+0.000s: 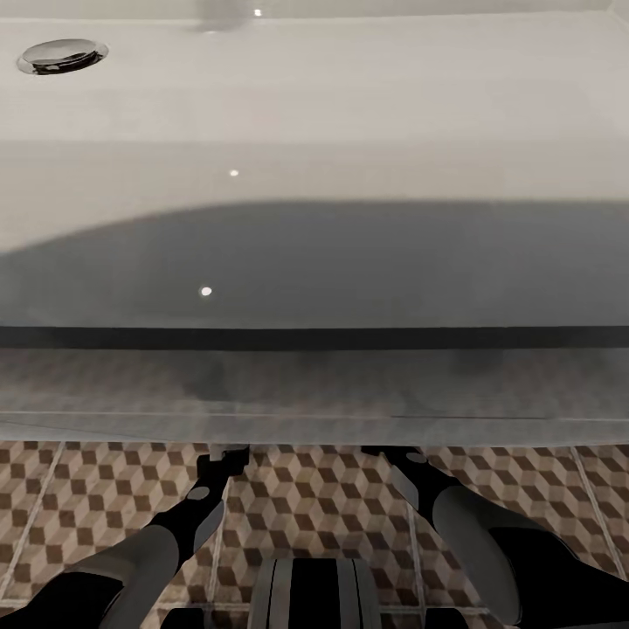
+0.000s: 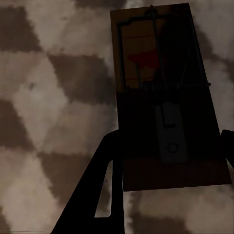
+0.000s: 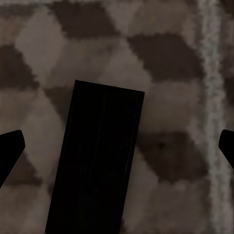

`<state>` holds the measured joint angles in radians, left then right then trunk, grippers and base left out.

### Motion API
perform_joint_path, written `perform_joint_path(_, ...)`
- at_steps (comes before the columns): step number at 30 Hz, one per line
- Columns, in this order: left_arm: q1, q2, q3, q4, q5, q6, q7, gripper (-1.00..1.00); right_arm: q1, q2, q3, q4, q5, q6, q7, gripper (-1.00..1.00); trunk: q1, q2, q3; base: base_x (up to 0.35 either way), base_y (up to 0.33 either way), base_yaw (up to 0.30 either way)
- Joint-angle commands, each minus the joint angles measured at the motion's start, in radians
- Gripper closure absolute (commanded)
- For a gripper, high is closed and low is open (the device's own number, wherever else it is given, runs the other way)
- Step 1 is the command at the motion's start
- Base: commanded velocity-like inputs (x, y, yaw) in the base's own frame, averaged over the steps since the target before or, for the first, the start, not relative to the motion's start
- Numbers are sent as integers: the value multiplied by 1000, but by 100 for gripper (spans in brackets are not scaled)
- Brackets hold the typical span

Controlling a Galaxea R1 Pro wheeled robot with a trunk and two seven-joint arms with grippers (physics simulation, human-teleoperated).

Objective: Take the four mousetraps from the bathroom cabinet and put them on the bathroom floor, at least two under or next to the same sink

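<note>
Under the wide white rectangular sink [image 1: 314, 175], our left gripper [image 2: 168, 161] clamps a brown wooden mousetrap [image 2: 165, 97] with grey wire and red spot, while our right gripper's [image 3: 117, 146] jaws spread wide above a dark flat slab [image 3: 100, 161] on the cube-patterned tile floor [image 3: 170, 73].

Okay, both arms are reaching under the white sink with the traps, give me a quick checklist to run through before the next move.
1. Left gripper around the brown wooden mousetrap with grey metal spring and red spot: fingers flank it; actual contact, cannot tell.
2. Right gripper wide open, dark flat rectangular slab between its fingers, touching neither: ok for release.
3. Slab is a mousetrap: cannot tell, its face is dark.
4. Cube-patterned brown, beige and white tile floor beneath both: ok.
5. Both arms reach under the wide white rectangular sink: ok.
6. Traps resting on the floor: cannot tell.
</note>
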<state>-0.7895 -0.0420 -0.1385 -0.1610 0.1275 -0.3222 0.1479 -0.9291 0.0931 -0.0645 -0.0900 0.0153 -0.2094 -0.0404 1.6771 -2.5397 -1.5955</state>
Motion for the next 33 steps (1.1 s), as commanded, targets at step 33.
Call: perform_joint_path(33,-1,-2,-10,3,9,23,4,100,0,0,-6,1,2,-5,-1,-100,0,0,0,0,0,0)
